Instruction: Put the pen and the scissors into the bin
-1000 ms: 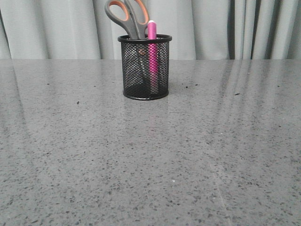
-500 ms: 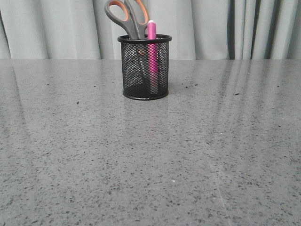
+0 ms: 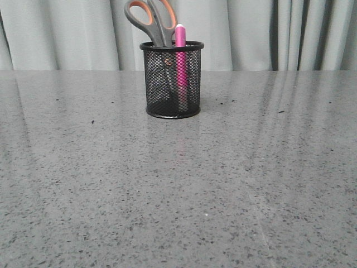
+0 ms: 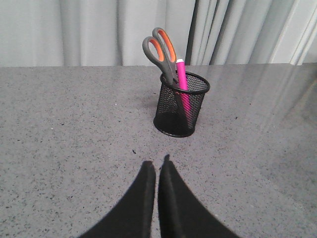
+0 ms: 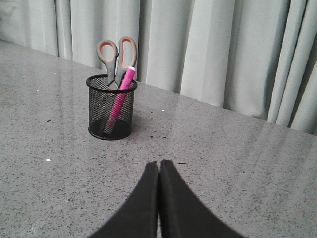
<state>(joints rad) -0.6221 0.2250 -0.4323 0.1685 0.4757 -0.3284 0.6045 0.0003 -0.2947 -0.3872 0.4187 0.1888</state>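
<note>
The black wire-mesh bin [image 3: 172, 81] stands upright at the far middle of the grey table. The scissors [image 3: 149, 18] stand in it, handles up, blades down inside. The pink pen [image 3: 180, 61] stands upright in it beside them. The bin also shows in the left wrist view [image 4: 181, 105] and the right wrist view [image 5: 111, 106], with the scissors [image 4: 161, 48] [image 5: 116, 55] and the pen [image 4: 182, 82] [image 5: 120, 96]. My left gripper [image 4: 157, 165] is shut and empty, well short of the bin. My right gripper [image 5: 159, 165] is shut and empty, also apart from it. Neither arm shows in the front view.
The grey speckled table [image 3: 178, 184] has pale curtains [image 3: 251, 33] behind its far edge. Small dark specks lie on the tabletop near the bin.
</note>
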